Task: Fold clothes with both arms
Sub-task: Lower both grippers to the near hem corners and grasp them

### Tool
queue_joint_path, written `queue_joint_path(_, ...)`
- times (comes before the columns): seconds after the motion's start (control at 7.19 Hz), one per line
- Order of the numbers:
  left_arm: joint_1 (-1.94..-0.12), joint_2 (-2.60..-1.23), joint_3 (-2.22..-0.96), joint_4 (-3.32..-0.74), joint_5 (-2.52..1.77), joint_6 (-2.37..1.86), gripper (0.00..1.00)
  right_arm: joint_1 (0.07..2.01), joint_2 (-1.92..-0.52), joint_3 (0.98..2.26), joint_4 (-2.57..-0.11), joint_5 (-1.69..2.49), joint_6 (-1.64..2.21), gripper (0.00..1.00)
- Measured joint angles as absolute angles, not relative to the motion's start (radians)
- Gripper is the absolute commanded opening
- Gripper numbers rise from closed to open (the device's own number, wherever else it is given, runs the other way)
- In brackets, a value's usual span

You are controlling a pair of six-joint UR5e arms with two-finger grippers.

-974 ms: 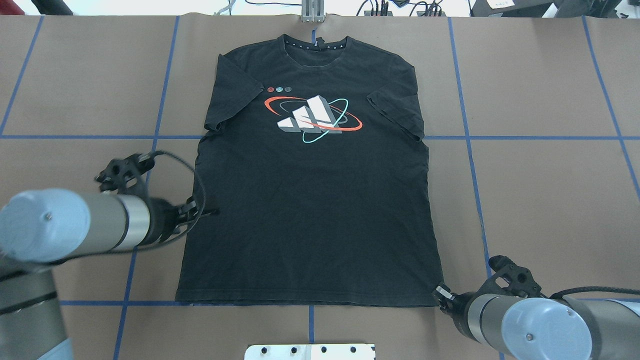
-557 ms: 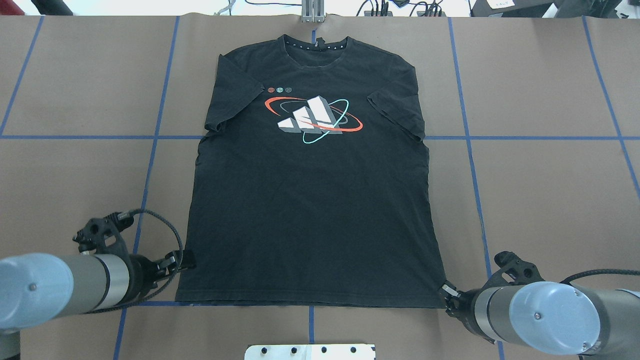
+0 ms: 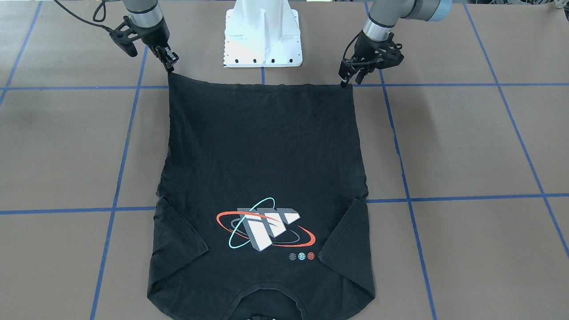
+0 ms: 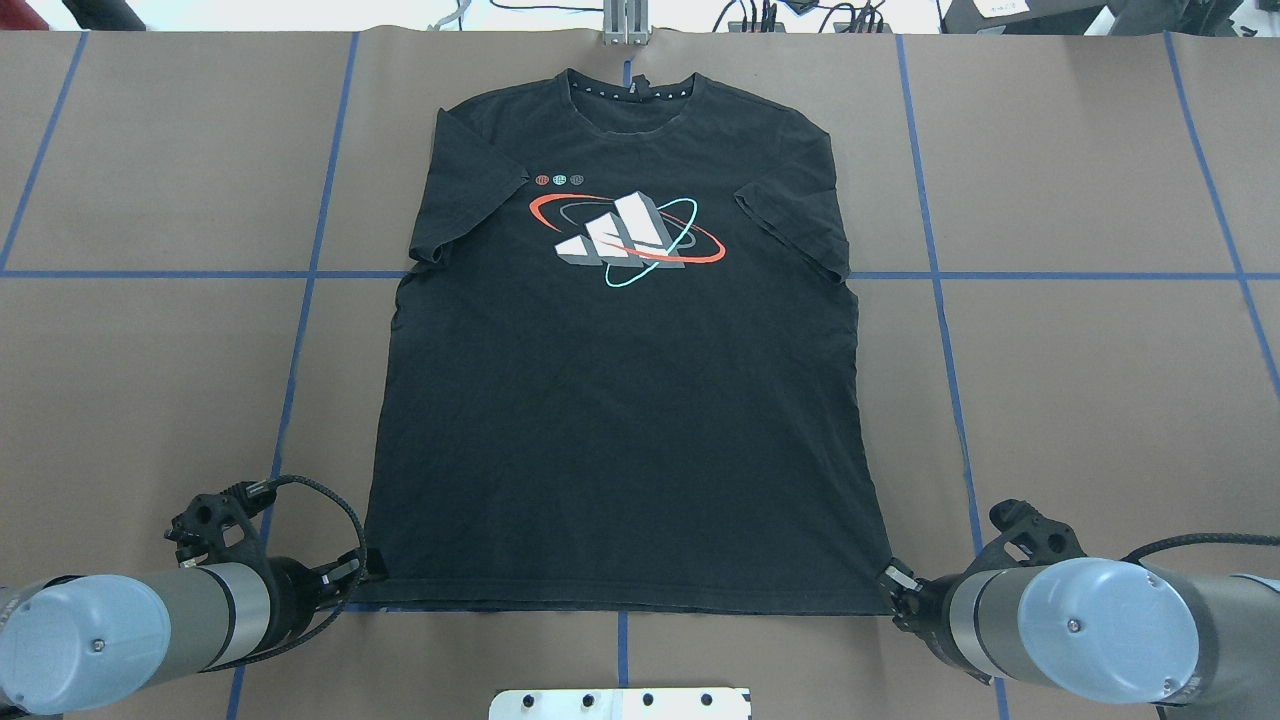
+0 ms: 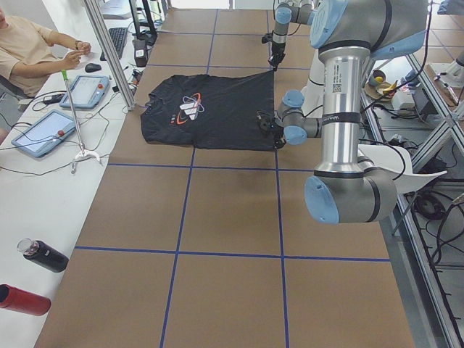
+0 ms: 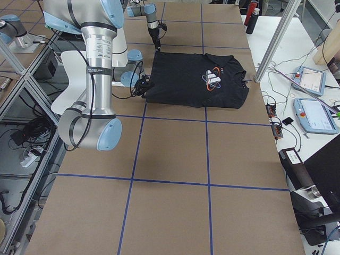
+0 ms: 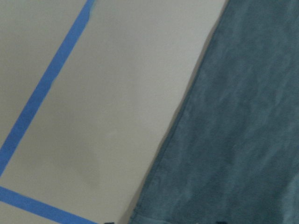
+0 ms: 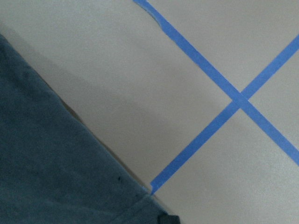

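Dial: read on the overhead view, with 12 o'clock on the side away from the robot.
T-shirt (image 4: 620, 420): lies flat on the brown counter (image 4: 1100, 380), print side up. The collar (image 4: 632, 100) is at 12 o'clock, the hem (image 4: 620, 600) at 6 o'clock, and the logo (image 4: 625, 240) sits on the chest. Both sleeves are folded in over the body.
Left end effector (image 4: 365, 572): at the hem's 7 o'clock corner, low to the counter, tips right at the cloth edge. Its wrist camera shows only the shirt's side edge and bare counter. Its fingers are still well open but closing; I cannot tell whether cloth is between them.
Right end effector (image 4: 890, 583): at the hem's 5 o'clock corner, tips against the cloth. From the front-facing camera that corner seems to peak up towards it, which hints at a pinch. It is closed.
Step in hand: by my reading, taking hold of the two hem corners, the opening of the next fold.
Next move: needs both corners pinched through both layers. Then both lift together at an even height and carry the hem towards 12 o'clock, held taut between the arms, to lie square near the collar.
Risk: catching only the top layer, or one side leading, would skew the fold.
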State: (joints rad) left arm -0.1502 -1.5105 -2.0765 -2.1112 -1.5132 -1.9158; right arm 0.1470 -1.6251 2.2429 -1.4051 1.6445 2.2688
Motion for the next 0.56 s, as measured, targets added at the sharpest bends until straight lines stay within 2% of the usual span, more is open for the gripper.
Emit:
queue_joint_path(0.28, -0.134, -1.512, -2.062, -2.114, -1.512, -1.917, 0.57, 0.146, -1.624, 2.243, -1.405, 1.644, 2.269, 0.00)
queue_joint_path(0.42, -0.131, -1.512, -2.058, -2.114, -1.512, -1.917, 0.44, 0.145, -1.624, 2.243, -1.405, 1.644, 2.269, 0.00)
queue_joint_path(0.56, -0.129, -1.512, -2.056, -2.114, -1.512, -1.917, 0.41, 0.145, -1.624, 2.243, -1.405, 1.644, 2.269, 0.00)
